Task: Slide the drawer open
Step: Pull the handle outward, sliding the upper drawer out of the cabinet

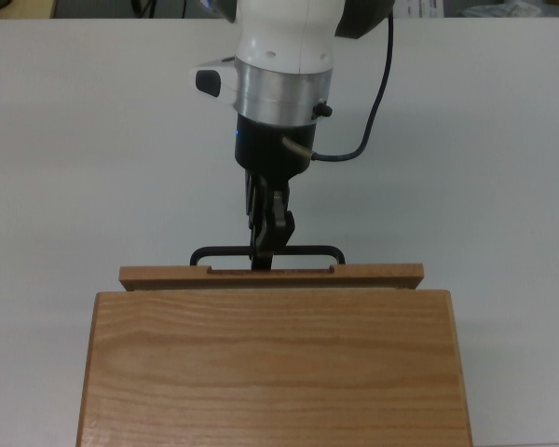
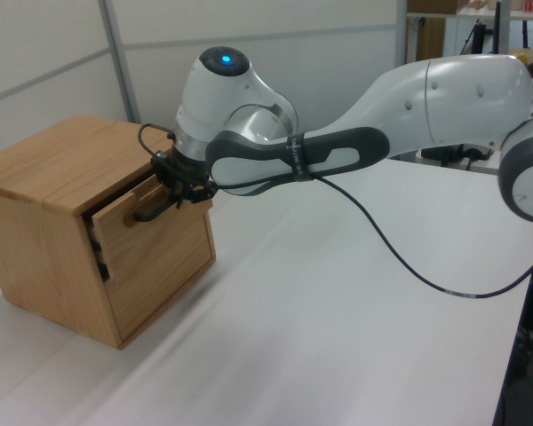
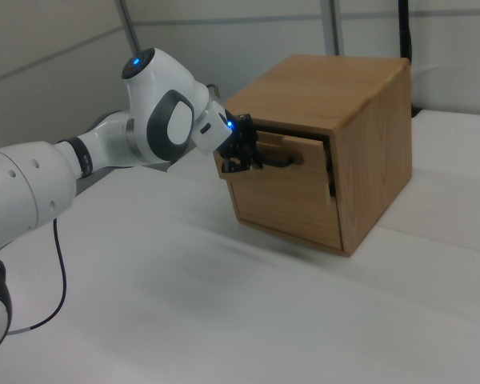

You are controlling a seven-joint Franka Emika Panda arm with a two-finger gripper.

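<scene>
My fingers are clamped on the black bar handle of the drawer, which juts a little way out of the wooden cabinet on the table. I judge the pull just begun; next comes a straight, level draw outward.

No words, numbers, labels or brand marks are showing legibly on anything in the top, left or right views.

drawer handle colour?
Black. The handle is a thin bar on the light wood drawer; clearest in the top view.
</scene>
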